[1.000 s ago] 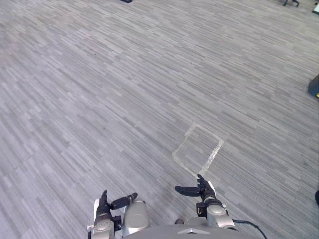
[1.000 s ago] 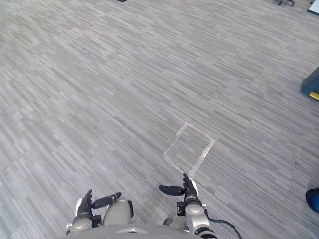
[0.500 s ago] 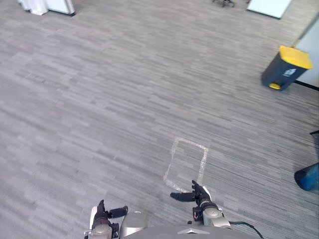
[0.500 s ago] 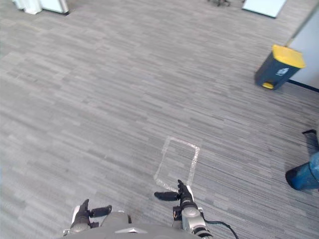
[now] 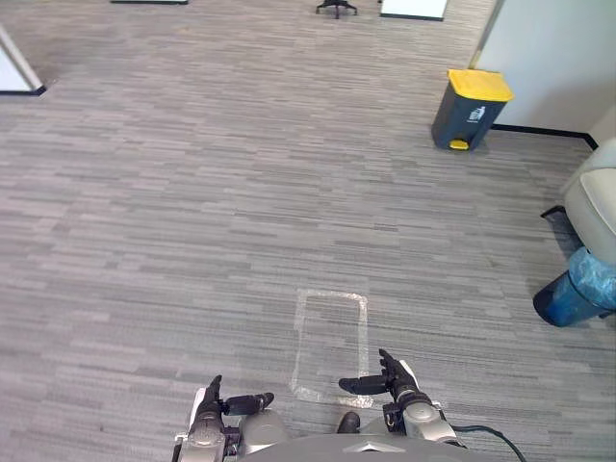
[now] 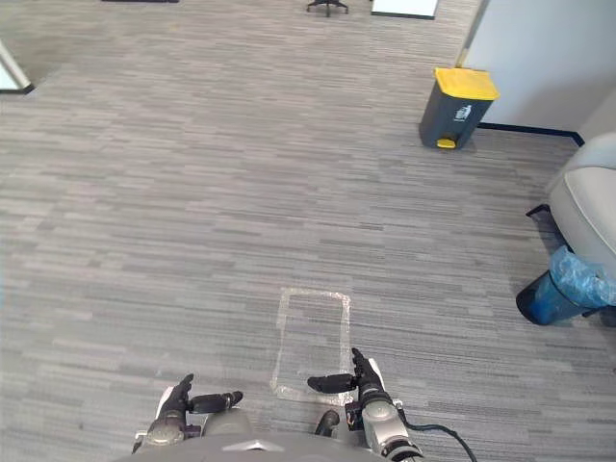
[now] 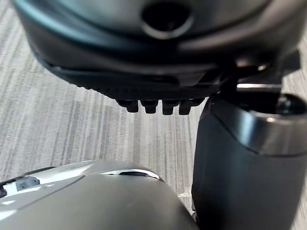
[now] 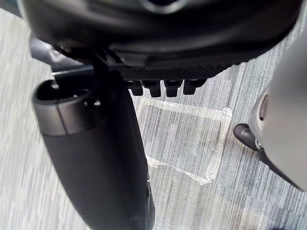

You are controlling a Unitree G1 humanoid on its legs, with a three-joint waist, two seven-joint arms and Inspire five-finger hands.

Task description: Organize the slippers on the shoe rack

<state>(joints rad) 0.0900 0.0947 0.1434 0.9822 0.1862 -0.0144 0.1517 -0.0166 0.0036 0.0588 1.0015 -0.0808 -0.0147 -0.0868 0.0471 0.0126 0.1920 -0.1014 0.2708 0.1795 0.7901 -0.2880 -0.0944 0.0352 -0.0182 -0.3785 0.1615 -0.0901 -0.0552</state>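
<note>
L hand [image 5: 213,412] and R hand [image 5: 397,385]: low, near body, fingers relaxed and apart, thumbs out, nothing held. Taped rectangle [image 5: 330,342] on carpet [image 5: 173,221] just ahead of R hand. Yellow-lid bin [image 5: 469,109] far ahead-right by wall; blue bin [image 5: 570,298] at right.

Open carpet [image 5: 241,192] ahead; yellow-lidded bin [image 5: 470,109], blue bin [image 5: 576,294] rightward.

A grey striped carpet floor [image 5: 192,192] runs in every direction. A rectangle of pale tape [image 5: 364,337] lies at 6 o'clock. A dark bin with a yellow lid [image 5: 469,109] stands at 1 o'clock by a white wall [image 5: 549,58]. At 3 o'clock a blue bin [image 5: 576,294] sits just beside a pale armchair [image 5: 597,197]. An office chair base [image 5: 335,7] shows at 12 o'clock
</note>
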